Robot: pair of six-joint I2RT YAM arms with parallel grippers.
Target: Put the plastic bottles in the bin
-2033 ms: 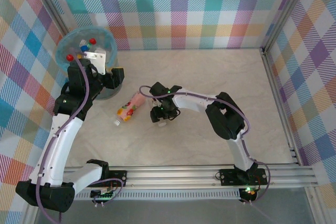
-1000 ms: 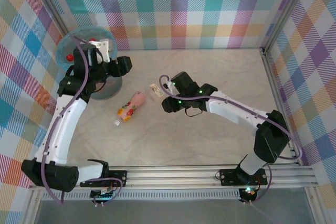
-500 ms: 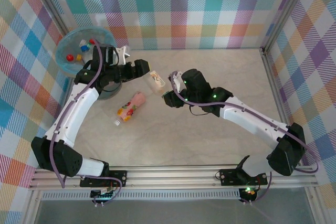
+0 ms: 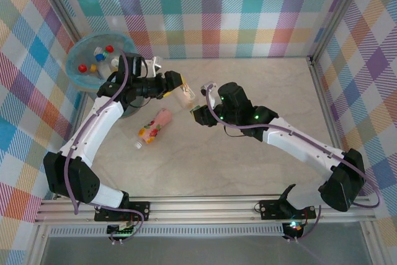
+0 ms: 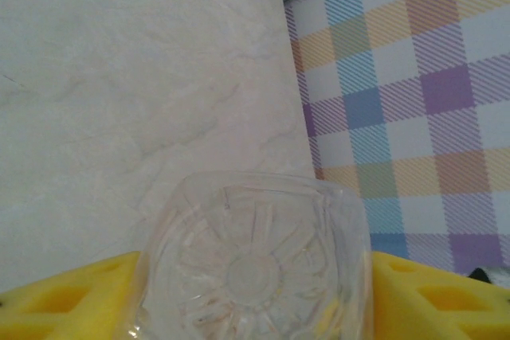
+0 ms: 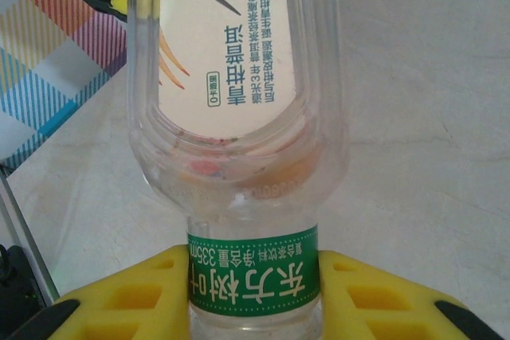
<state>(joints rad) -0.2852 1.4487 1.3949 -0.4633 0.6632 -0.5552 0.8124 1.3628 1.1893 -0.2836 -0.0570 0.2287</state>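
A round bin [image 4: 78, 51] lined with a light-blue bag stands at the far left corner of the desk [image 4: 267, 85]. Several small bottles [image 4: 98, 55] lie inside it, some with red caps.

Just right of the bin, the left tool [image 4: 175, 85] reaches toward the middle of the desk. In the left wrist view, this tool [image 5: 255, 308] has its yellow fingers [image 5: 64, 300] pressed against either side of the ribbed base of a clear bottle [image 5: 255, 264].

From above, the clear bottle [image 4: 185, 94] spans the gap between the two tools, tilted, with its base toward the left tool.

On the near side of it, a pink bottle [image 4: 154, 127] lies on its side on the desk, apart from both tools, with its white cap toward the near left.

The right tool [image 4: 197, 111] meets the clear bottle from the right. In the right wrist view, this tool [image 6: 253, 300] has its yellow fingers [image 6: 127, 300] clamped on the bottle's neck. The neck of the clear bottle [image 6: 239, 117] wears a green band, and its pale label shows a crane.
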